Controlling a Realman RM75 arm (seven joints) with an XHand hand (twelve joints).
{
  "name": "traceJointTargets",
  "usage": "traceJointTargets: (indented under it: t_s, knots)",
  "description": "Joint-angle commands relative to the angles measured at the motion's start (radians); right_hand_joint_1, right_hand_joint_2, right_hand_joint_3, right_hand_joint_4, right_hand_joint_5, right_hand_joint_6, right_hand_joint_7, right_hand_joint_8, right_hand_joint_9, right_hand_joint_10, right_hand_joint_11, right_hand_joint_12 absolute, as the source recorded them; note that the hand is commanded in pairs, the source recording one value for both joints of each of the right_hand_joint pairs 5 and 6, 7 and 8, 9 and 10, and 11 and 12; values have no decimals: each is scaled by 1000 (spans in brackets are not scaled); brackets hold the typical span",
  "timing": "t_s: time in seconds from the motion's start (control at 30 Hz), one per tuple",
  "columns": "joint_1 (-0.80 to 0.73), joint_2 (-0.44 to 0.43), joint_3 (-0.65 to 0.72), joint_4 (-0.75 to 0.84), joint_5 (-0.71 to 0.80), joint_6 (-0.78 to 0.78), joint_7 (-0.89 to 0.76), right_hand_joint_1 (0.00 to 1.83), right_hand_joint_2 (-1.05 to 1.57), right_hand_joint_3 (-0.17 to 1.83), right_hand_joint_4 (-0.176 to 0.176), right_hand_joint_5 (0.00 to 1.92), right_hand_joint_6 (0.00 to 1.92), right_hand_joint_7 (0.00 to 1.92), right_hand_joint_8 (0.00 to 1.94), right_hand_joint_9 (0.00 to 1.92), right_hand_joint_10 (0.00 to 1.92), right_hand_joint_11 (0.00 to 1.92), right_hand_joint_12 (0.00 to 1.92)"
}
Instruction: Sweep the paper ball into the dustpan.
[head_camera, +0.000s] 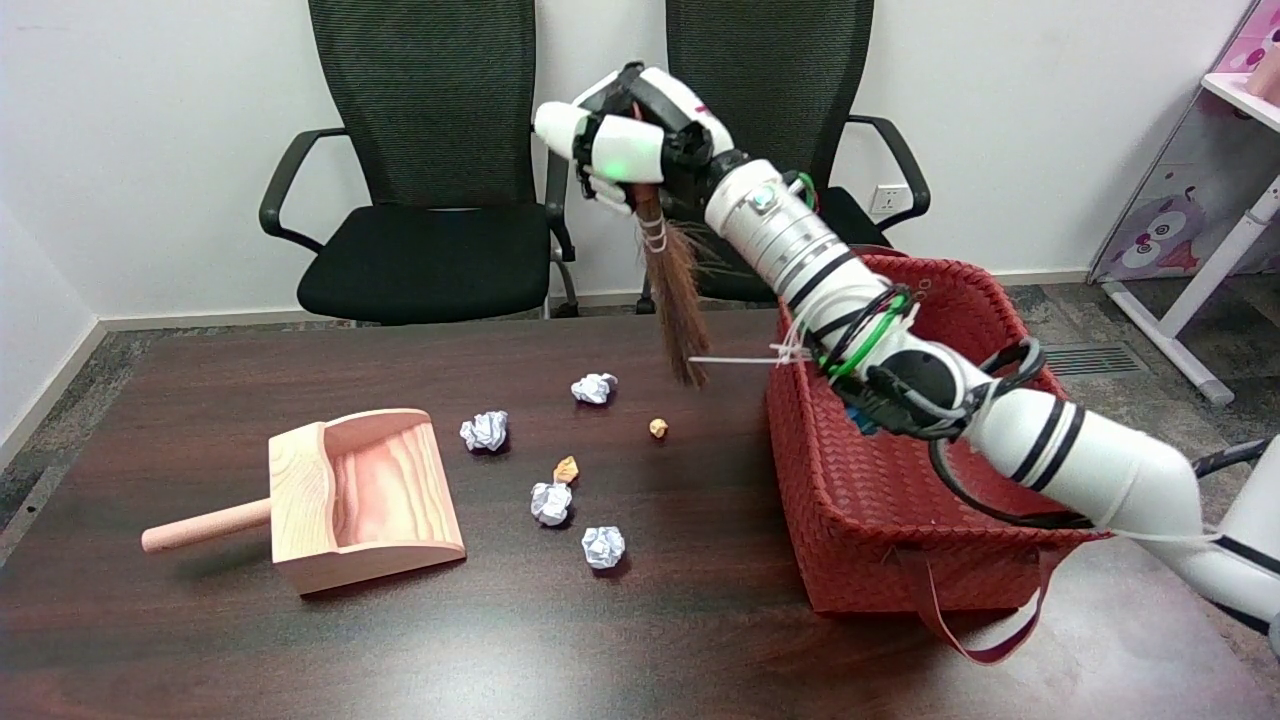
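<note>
While paper balls (551, 502) dot the desk (640, 630), the right robot hand (625, 140) grips a broom (675, 290) aloft — dustpan (365, 500) nearby.

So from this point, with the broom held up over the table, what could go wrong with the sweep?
The right hand holds the broom in the air, its bristles hanging close beside the red basket; a swing could snag the basket's rim. Four white paper balls, such as the nearest to the dustpan, lie scattered with two small tan scraps, so one stroke may scatter them. The dustpan sits unheld and may slide if pushed.
</note>
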Motion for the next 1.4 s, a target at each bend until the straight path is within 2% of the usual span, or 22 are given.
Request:
traceJointTargets:
  t_s: [0.03,0.2,0.33,0.67,0.93,1.33,1.37,1.4]
  knots:
    - [-48,-87,-19,91,-93,69,-22,866,1223,1373,176,1920,1920,1920,1920,1920,1920,1920,1920]
    - [-54,-87,-49,102,-159,182,-23,874,1247,1327,176,1920,1920,1920,1920,1920,1920,1920,1920]
    - [-47,-91,-73,120,-292,225,-23,885,1244,1318,176,1920,1920,1920,1920,1920,1920,1920,1920]
    - [-47,-97,-101,104,-565,222,-23,935,1175,1342,176,1920,1920,1920,1920,1920,1920,1920,1920]
    - [-42,-132,-108,151,-570,197,26,899,962,1536,176,1920,1920,1920,1920,1920,1920,1920,1920]
    - [-23,-226,-116,288,-570,171,196,887,809,1651,176,1920,1920,1920,1920,1920,1920,1920,1920]
    - [-20,-236,-120,303,-570,163,198,875,784,1664,61,1920,1920,1920,1920,1920,1920,1920,1920]
    - [-14,-246,-126,321,-570,154,198,872,773,1665,30,1920,1920,1920,1920,1920,1920,1920,1920]
